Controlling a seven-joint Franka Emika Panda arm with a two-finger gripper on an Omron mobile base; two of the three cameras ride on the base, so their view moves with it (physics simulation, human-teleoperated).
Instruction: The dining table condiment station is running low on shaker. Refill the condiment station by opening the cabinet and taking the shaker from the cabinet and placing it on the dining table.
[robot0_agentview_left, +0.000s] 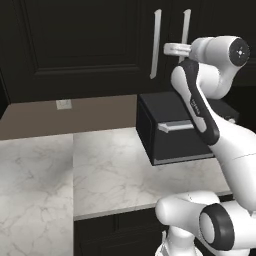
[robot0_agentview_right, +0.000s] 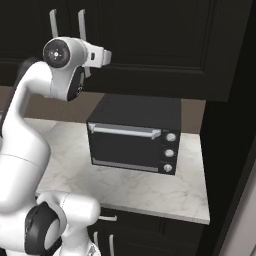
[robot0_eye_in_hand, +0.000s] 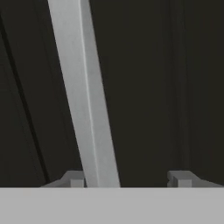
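A white robot arm reaches up to a black-brown wall cabinet (robot0_agentview_left: 75, 45) whose recessed-panel doors are all closed, so nothing inside it can be seen and the shaker is not visible anywhere.

The gripper (robot0_eye_in_hand: 131, 178) is held against the right-hand one of two long silver bar handles (robot0_agentview_left: 185, 30) that hang side by side where two doors meet. From the camera on the hand, that handle (robot0_eye_in_hand: 83, 92) runs as a pale slanted bar just inside the left fingertip (robot0_eye_in_hand: 74, 178), while the other fingertip sits well apart to the right — the fingers are spread wide, not pinching the bar.

Below the cabinet, a black box-shaped oven (robot0_agentview_right: 132, 142) with a horizontal silver handle and three knobs stands on the white marble table (robot0_agentview_left: 105, 170), its door closed. A beige backsplash (robot0_agentview_left: 60, 115) runs behind — with a small wall outlet (robot0_agentview_left: 63, 104).
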